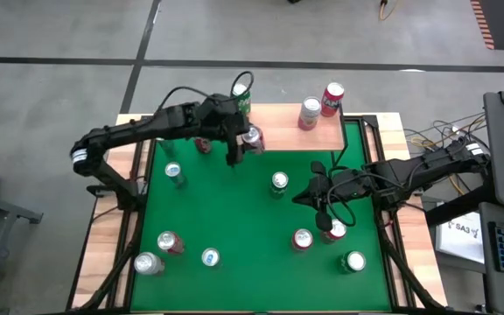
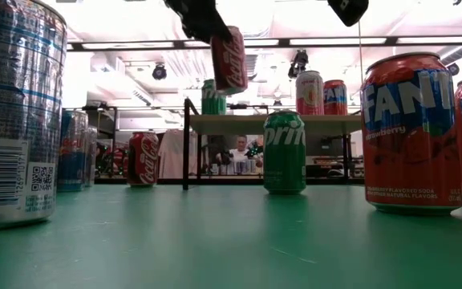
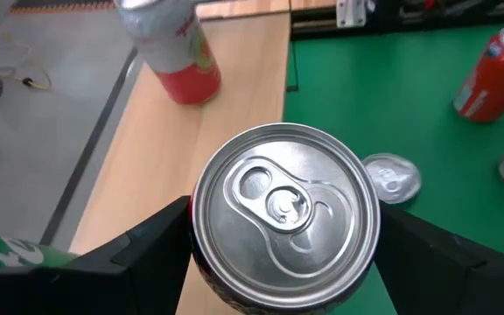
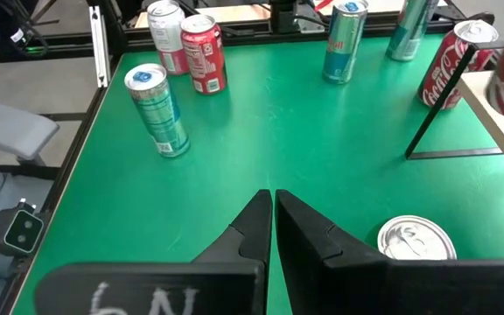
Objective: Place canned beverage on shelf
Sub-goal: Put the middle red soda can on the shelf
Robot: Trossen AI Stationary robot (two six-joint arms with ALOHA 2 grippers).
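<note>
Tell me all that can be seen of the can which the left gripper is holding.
The held can is a red cola can with white script and a silver metal top whose pull tab is unopened. The left gripper grips it by the sides, a dark finger on each side. It hangs in the air, slightly tilted, at the front edge of the shelf and above board height. Nothing else touches it.
</note>
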